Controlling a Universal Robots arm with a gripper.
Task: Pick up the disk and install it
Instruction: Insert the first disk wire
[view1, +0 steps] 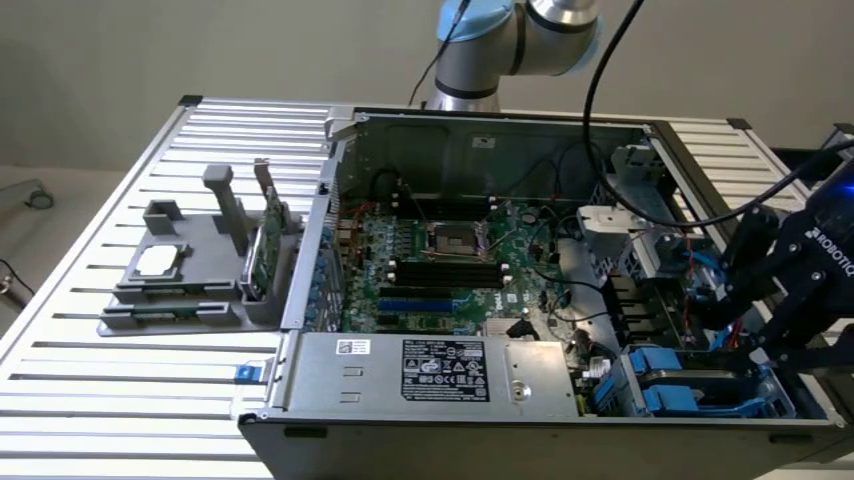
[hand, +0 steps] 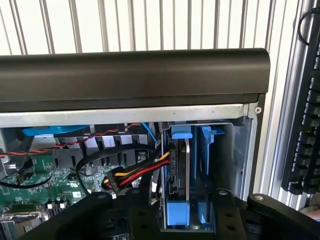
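Observation:
The disk (hand: 186, 172) stands on edge in its blue carrier inside the drive bay, at the corner of the open computer case (hand: 130, 75). In the exterior view that bay, with the disk (view1: 674, 380), is at the case's front right. My gripper (view1: 781, 335) hangs just above it there. In the wrist view my gripper (hand: 184, 216) is open, its black fingers (hand: 102, 212) spread to either side of the disk's top edge. Whether a finger touches the carrier I cannot tell.
Yellow, red and black cables (hand: 132, 176) run right beside the bay. The motherboard (view1: 427, 260) and power supply (view1: 427, 370) fill the rest of the case. A grey fixture (view1: 187, 275) on the exterior view's left holds a green card (view1: 274, 235). A keyboard (hand: 305, 125) lies beyond the case.

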